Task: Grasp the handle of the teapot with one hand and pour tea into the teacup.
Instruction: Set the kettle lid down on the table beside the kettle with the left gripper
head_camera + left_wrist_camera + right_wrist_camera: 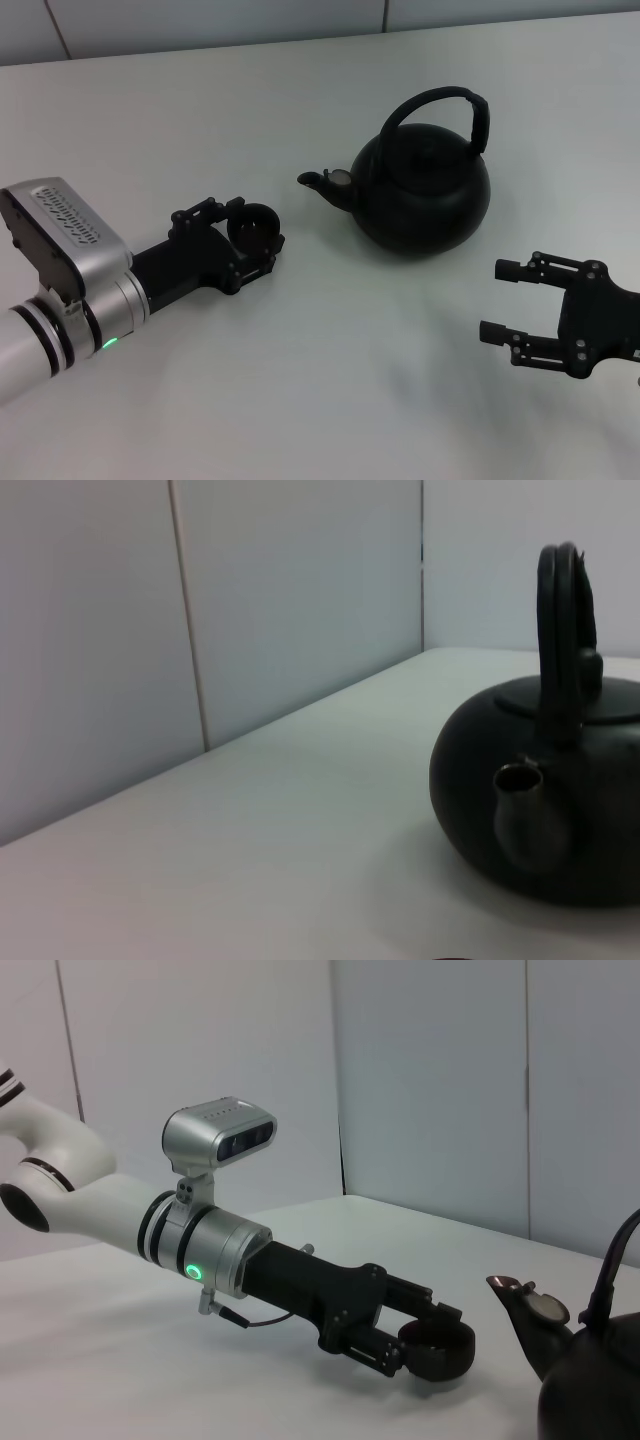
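The matte black teapot [425, 190] stands on the white table, its spout [320, 182] pointing toward the robot's left. Its arched handle [440, 97] stands upright over the lid. My left gripper [254, 234] is shut on the tiny dark teacup [257, 226], left of the spout and a short gap from it. The right wrist view shows the cup [440, 1352] between the left fingers [410, 1295]. My right gripper [492, 300] is open and empty, low over the table in front of and to the right of the teapot. The left wrist view shows the teapot [560, 810] and handle [558, 630].
The white table [330, 390] ends at a pale panelled wall [200, 20] behind the teapot. The left arm's silver wrist and camera housing [60, 235] lie low over the table at the left.
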You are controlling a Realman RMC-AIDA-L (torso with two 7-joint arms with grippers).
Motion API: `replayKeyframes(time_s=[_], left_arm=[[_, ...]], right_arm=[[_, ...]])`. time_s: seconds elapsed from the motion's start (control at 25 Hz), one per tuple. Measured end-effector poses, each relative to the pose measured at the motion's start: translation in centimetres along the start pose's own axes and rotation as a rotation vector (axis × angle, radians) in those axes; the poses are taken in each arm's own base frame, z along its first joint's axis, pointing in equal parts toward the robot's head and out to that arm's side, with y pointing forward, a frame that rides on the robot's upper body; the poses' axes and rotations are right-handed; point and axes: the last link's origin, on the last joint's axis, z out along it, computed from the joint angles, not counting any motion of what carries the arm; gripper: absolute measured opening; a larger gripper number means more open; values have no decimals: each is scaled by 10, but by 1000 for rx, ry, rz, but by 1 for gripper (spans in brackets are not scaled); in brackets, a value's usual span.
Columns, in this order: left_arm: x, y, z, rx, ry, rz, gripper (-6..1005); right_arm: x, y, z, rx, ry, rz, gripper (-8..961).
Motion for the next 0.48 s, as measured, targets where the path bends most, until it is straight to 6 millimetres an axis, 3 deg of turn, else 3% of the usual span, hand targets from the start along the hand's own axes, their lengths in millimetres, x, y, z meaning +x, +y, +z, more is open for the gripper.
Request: replayKeyframes(time_s=[0.48], left_arm=[[-3, 1, 1, 14, -20, -16, 698]], right_arm=[[-1, -1, 1, -2, -1, 1, 730]])
